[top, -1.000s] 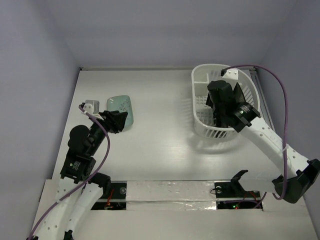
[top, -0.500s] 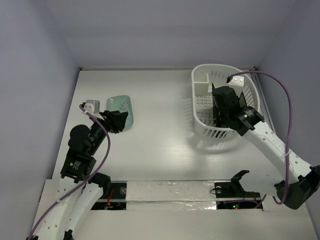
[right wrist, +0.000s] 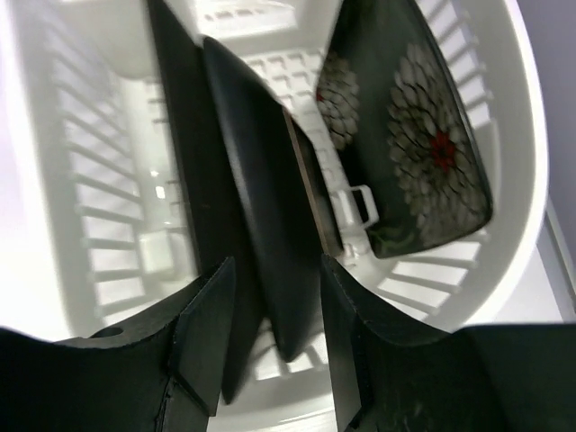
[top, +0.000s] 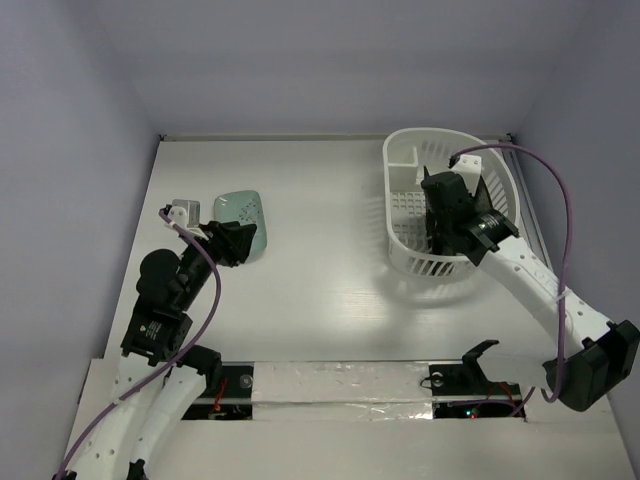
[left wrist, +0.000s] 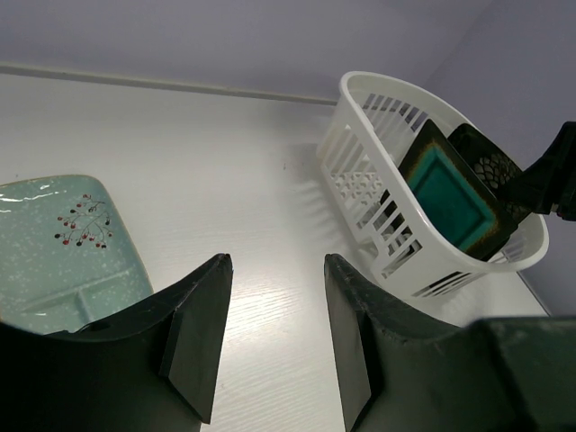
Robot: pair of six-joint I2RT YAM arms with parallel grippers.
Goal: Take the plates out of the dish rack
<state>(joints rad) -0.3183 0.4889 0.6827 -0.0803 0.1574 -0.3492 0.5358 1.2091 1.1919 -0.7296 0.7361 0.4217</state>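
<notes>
The mint-green plate (top: 243, 220) lies flat on the table at the left and shows in the left wrist view (left wrist: 63, 247). My left gripper (top: 240, 238) is open and empty at its near right edge. The white dish rack (top: 400, 215) stands at the right and holds at least three dark plates on edge. The teal-faced plate (left wrist: 448, 193) stands nearest; the flower-print plate (right wrist: 414, 126) leans behind it. My right gripper (top: 440, 225) reaches down into the rack, open, its jaws on either side of the lower edge of the dark plate (right wrist: 270, 243) seen edge-on.
The small grey and white block (top: 182, 210) left of the mint plate is part of my left arm. The rack's corner compartment (top: 402, 158) is at its far left. The table's back wall runs close behind the rack.
My right gripper has moved lower and slightly left inside the rack, onto the edge of the front plate. The left arm and the mint plate have not moved.
</notes>
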